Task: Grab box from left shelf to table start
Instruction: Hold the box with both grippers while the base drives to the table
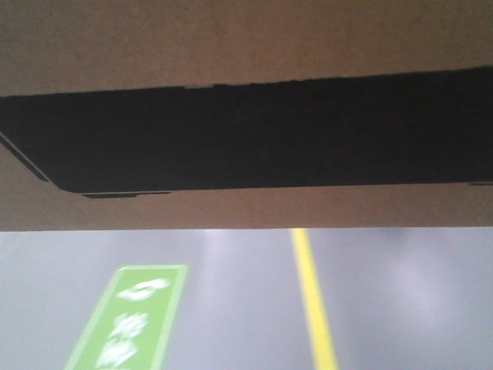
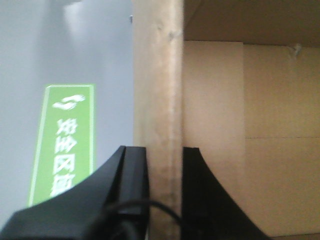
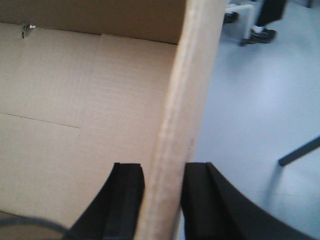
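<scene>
**A:** Where is the box?

**B:** The box [image 1: 246,38] fills the upper half of my front view, very near. Its black panel [image 1: 246,135] goes across almost the whole width. It is between my two arms, over the floor.

**A:** What is under it?

**B:** A grey floor [image 1: 231,293]. On it there is a green sign [image 1: 131,316] with pale characters, and to the right of that a yellow line [image 1: 312,301].

**A:** And your jaws?

**B:** My left jaws are clamped on the edge of one box wall, one finger on the inside and one on the outside, where the floor shows. My right jaws are clamped the same way on the edge of another wall. Both wrist views show the bare brown inside of the box.

**A:** Anything small?

**B:** In the right wrist view, far off on the floor, I see dark shoes [image 3: 261,34].
</scene>
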Controlling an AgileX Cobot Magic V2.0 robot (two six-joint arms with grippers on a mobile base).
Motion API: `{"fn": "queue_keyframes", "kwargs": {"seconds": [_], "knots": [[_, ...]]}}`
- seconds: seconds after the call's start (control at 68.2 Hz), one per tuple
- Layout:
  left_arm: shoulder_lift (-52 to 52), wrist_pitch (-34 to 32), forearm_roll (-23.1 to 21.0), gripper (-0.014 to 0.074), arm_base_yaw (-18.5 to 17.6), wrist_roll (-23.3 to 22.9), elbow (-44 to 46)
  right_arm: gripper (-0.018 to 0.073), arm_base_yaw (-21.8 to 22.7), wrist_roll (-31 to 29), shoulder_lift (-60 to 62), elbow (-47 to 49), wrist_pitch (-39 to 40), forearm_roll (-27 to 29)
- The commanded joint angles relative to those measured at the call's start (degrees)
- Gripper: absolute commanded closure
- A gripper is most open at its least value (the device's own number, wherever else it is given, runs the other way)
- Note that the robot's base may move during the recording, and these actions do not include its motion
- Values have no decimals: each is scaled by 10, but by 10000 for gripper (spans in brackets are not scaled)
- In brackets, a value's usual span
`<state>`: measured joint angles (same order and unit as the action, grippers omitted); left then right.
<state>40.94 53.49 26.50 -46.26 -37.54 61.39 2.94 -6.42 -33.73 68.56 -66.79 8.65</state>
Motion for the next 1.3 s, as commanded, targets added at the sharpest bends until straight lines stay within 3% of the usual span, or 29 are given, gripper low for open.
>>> {"fn": "queue_keyframes", "kwargs": {"seconds": [0.0, 1.29], "knots": [[-4, -124, -10, 688, -9, -1, 23, 503, 0, -12, -5, 19, 67, 25], [-4, -122, -10, 688, -9, -1, 23, 503, 0, -12, -5, 19, 67, 25]]}}
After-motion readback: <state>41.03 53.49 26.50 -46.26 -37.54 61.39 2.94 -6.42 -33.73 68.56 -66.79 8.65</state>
